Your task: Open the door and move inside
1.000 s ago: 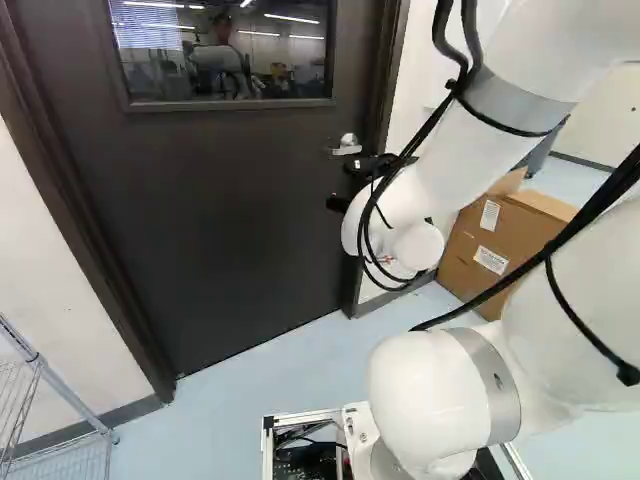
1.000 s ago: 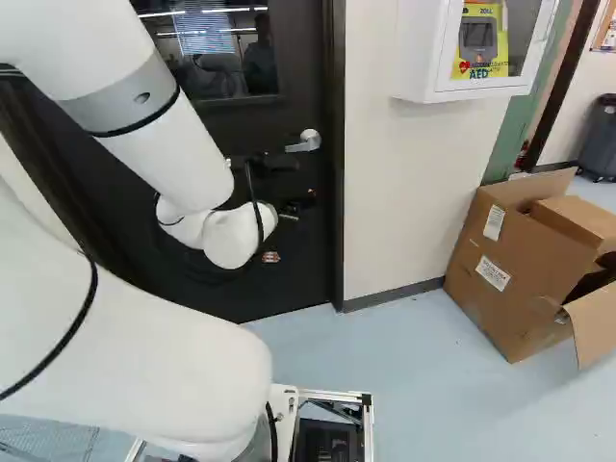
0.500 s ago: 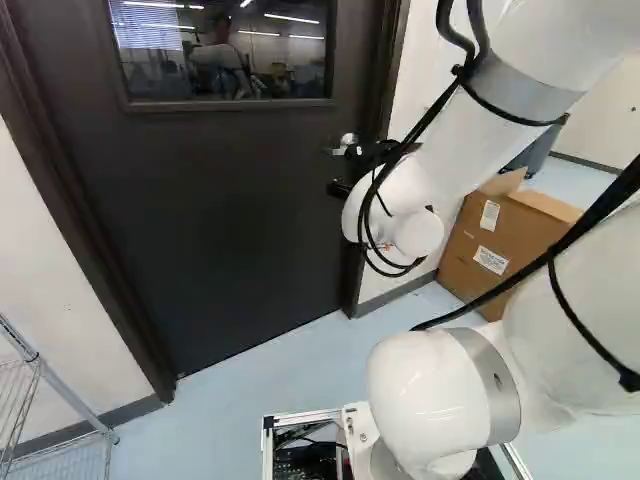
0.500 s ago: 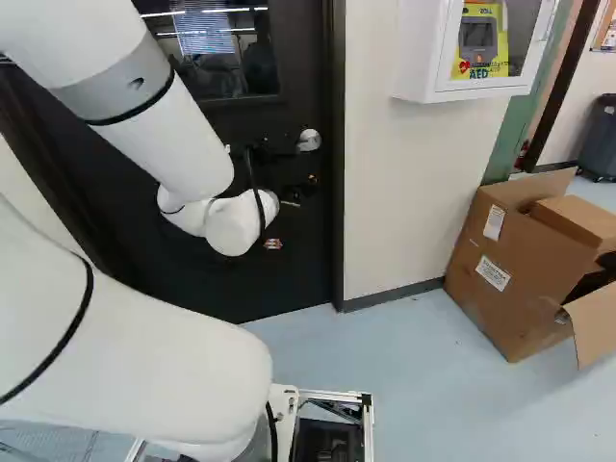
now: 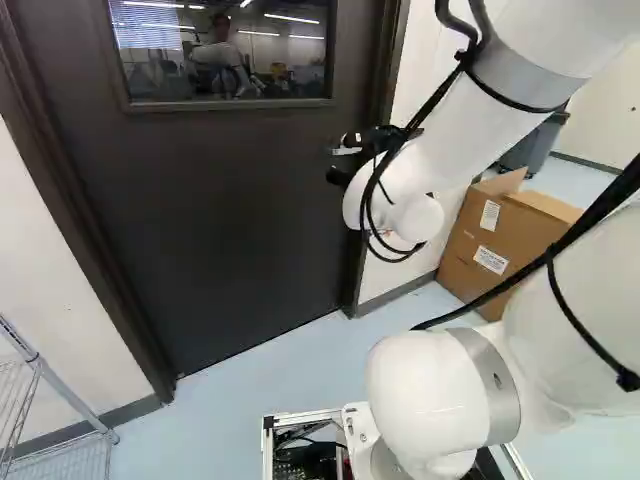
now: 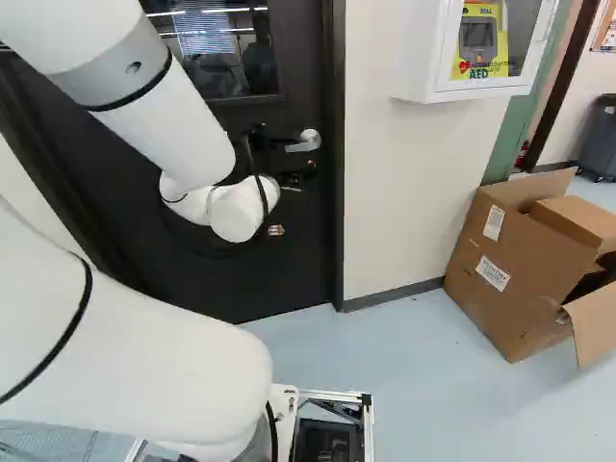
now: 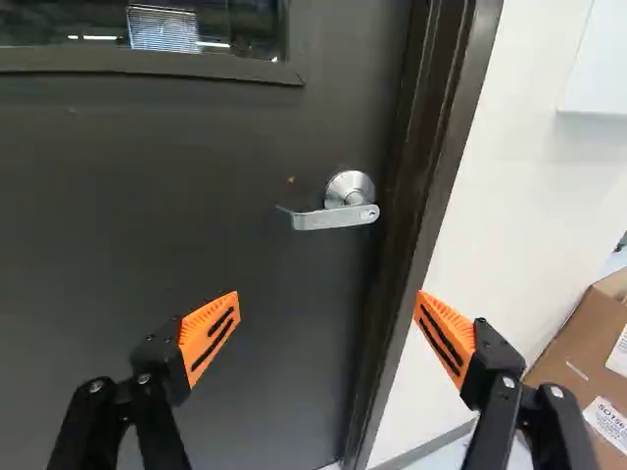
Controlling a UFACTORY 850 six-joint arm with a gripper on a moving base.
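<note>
Floor (image 5: pixel 235 405): pale blue, smooth, carrying everything noted here.

Cardboard box (image 6: pixel 500 303): sitting on floor at right of right base view, just beside the pale wall. Brown, large, top flaps hanging open, one flap spreading outward near its lower edge. Side bearing two white labels. Interior partly showing, contents unclear.

Dark grey bin (image 6: pixel 601 140): standing on floor farther off, beyond box, partly cut off by view edge.

Wire rack (image 5: pixel 42 374): metal, standing on floor at left of left base view, post foot showing, wire shelf running low.

Moving base (image 6: pixel 332 395): resting between rack and box, well apart from rack, metal frame showing.
</note>
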